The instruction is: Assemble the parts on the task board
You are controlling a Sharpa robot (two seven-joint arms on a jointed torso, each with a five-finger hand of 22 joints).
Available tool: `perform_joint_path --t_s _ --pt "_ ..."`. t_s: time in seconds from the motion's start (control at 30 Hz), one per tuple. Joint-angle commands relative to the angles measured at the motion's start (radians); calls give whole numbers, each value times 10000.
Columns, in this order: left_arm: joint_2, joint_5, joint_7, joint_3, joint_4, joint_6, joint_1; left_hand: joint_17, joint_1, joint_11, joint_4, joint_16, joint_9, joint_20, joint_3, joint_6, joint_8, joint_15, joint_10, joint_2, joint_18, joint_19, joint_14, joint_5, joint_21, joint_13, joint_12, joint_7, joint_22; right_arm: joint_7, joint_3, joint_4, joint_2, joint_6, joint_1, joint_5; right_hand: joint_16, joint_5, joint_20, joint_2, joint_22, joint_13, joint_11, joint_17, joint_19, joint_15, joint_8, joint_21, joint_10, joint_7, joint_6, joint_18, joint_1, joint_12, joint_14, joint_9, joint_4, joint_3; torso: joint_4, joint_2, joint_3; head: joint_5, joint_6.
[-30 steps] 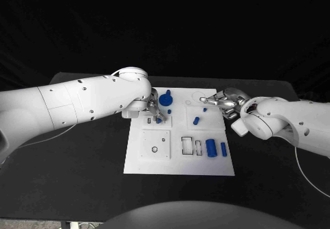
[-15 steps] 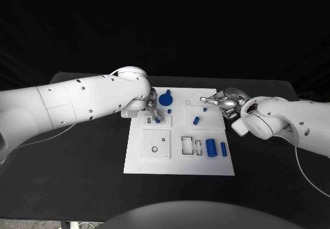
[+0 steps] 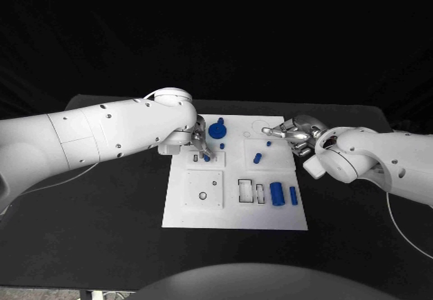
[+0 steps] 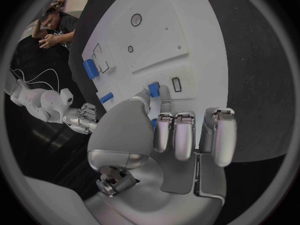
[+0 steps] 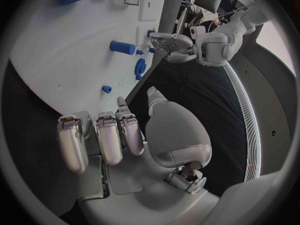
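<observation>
The white task board (image 3: 233, 209) lies in the middle of the black table. My left hand (image 3: 199, 145) hovers over its upper left section and pinches a small blue part (image 3: 208, 157) between thumb and a finger; the left wrist view shows that part (image 4: 154, 89) just beside a small rectangular slot (image 4: 177, 84). My right hand (image 3: 293, 135) hangs over the board's upper right corner with its fingers (image 5: 100, 135) apart and nothing in them. A blue gear (image 3: 218, 130) stands near the board's top edge.
Loose blue parts rest on the board: a small peg (image 3: 222, 145), another peg (image 3: 269, 143), a short cylinder (image 3: 257, 157), a thick block (image 3: 278, 194) and a slim bar (image 3: 293, 194). A square plate with holes (image 3: 204, 189) sits lower left. Black table surrounds the board.
</observation>
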Motion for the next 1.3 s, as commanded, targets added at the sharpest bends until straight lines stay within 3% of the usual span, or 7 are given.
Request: perform_joint_path --t_s 0.03,0.2,0.27,0.43,0.73,1.0,1.3 --pt "-36 -13 -1073 -1 49 -131 -4 2635 -408 64 -1 26 26 -64 -255 50 -38 23 1059 -39 -74 1034 1077 -52 24 2631 64 24 2635 18 -4 4 5 76 -10 -74 41 37 66 112 2633 2614 74 2632 1048 53 42 45 1030 86 -4 -66 25 -50 1041 17 24 -61 -1 8 5 2 9" --pt "-227 -59 -840 5 212 -684 -5 2635 -1465 64 -9 26 99 -40 -1059 109 -29 39 1059 -48 -74 1034 1077 -176 24 2631 64 27 2635 27 -5 1 10 84 -13 -74 41 37 66 112 2633 2614 74 2632 1048 53 42 45 1030 86 -4 -66 25 -50 1041 17 24 -61 -8 9 3 -7 34" --pt "-364 -78 -698 12 334 -981 -4 2635 -1671 60 -7 26 133 -35 -1278 139 -14 34 1059 -6 -74 1034 1077 -407 24 2631 64 18 2635 34 -5 1 11 90 -15 -73 41 37 66 112 2633 2614 74 2632 1048 53 42 45 1030 86 -4 -66 25 -50 1041 17 24 -61 -8 11 3 -10 40" --pt "-851 -97 -410 84 752 -1700 17 2635 -2113 52 5 26 201 -34 -1806 173 -9 29 1059 -48 -74 1034 1077 -486 24 2631 64 15 2635 42 -5 -4 2 99 -19 -70 41 36 70 123 2633 2614 76 2632 1048 55 42 45 1030 88 -6 -66 30 -50 1041 18 26 -62 19 7 2 -28 48" --pt "-1259 -125 -299 202 845 -2116 164 2635 -1982 43 -29 26 231 -33 -1864 206 -2 20 1059 19 -74 1034 1077 -481 24 2631 64 2 2635 35 -5 -29 9 121 -25 -67 41 36 70 123 2633 2614 76 2632 1048 56 42 45 1030 88 -6 -66 31 -50 1041 18 26 -62 -3 -5 5 -1 52" --pt "-1220 -148 -237 243 251 -2042 213 2635 -1563 26 -35 26 259 -38 -1886 238 -9 3 1059 100 -74 1034 1077 -482 24 2631 64 -17 2635 23 -7 -41 13 141 -35 -57 41 36 70 123 2633 2614 76 2632 1048 56 42 45 1030 88 -6 -66 31 -50 1041 18 26 -62 -5 4 7 -5 112" --pt "-815 -151 -118 230 -840 -1839 212 2635 -1235 21 -42 26 270 -47 -1915 234 -39 -10 1059 232 -74 1034 1077 -482 24 2631 64 -25 2635 10 -8 -30 7 158 -40 -48 41 36 70 123 2633 2614 76 2632 1048 56 42 45 1030 88 -6 -66 31 -50 1041 18 26 -62 -5 18 3 -17 207"
